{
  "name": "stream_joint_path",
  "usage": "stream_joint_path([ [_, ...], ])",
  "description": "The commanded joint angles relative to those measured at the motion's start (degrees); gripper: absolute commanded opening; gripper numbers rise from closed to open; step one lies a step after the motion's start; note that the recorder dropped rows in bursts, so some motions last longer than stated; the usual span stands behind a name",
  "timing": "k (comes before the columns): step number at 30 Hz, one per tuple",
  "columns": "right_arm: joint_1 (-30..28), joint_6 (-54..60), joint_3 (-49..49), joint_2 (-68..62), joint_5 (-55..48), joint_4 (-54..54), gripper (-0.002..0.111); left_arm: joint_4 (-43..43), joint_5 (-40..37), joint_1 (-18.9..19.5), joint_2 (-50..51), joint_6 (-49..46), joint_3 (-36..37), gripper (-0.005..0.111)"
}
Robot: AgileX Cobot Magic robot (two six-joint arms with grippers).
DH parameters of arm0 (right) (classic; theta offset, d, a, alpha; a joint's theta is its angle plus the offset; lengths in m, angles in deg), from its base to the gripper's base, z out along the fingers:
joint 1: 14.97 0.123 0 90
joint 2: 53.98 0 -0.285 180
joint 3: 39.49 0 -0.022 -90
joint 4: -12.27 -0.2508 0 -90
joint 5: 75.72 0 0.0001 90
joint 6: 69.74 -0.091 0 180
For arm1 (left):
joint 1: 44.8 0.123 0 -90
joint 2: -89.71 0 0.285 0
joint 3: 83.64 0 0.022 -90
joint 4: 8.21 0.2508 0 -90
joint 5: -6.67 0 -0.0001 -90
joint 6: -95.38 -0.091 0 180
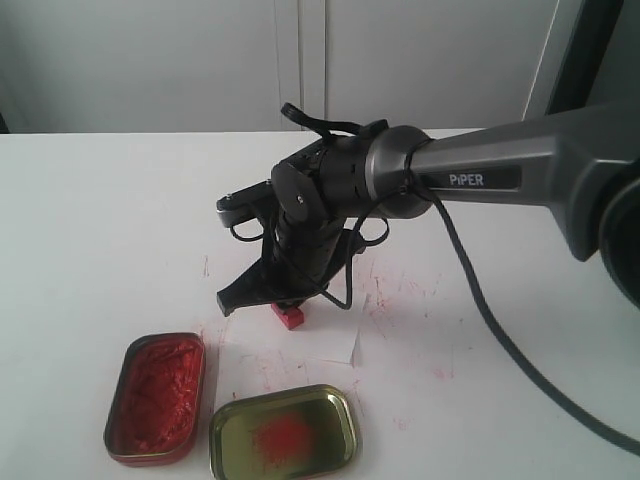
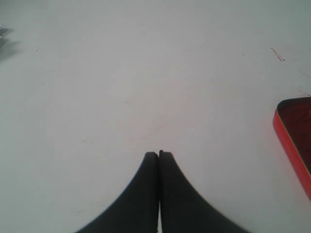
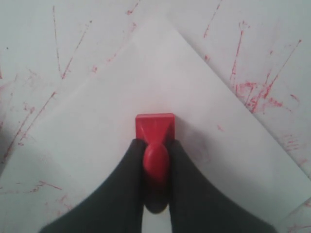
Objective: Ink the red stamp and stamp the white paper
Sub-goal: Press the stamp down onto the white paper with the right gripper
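Note:
My right gripper (image 3: 155,145) is shut on the knobbed handle of the red stamp (image 3: 155,127). The stamp's square base sits over the white paper (image 3: 160,82), touching it or just above it; I cannot tell which. In the exterior view the red stamp (image 1: 291,316) pokes out under the right gripper (image 1: 285,298), well inside the edges of the white paper (image 1: 315,340). My left gripper (image 2: 159,154) is shut with nothing in it, over bare tabletop; it does not show in the exterior view.
An open tin of red ink paste (image 1: 156,396) lies at the front left, its red rim (image 2: 291,141) at the edge of the left wrist view. Beside it lies a gold tray (image 1: 284,432) with a red smudge. Red ink streaks (image 3: 252,90) mark the tabletop around the paper.

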Motion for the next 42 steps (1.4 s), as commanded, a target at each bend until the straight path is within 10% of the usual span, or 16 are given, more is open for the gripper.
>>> stream_joint_path([
  [1, -0.1, 0.7, 3.0, -6.8, -5.9, -1.3, 0.000, 0.0, 0.0, 0.1, -0.2, 0.1, 0.2, 0.000],
  [42, 5.3, 4.9, 3.0, 2.6, 1.2, -1.4, 0.000, 0.0, 0.0, 0.1, -0.2, 0.1, 0.2, 0.000],
])
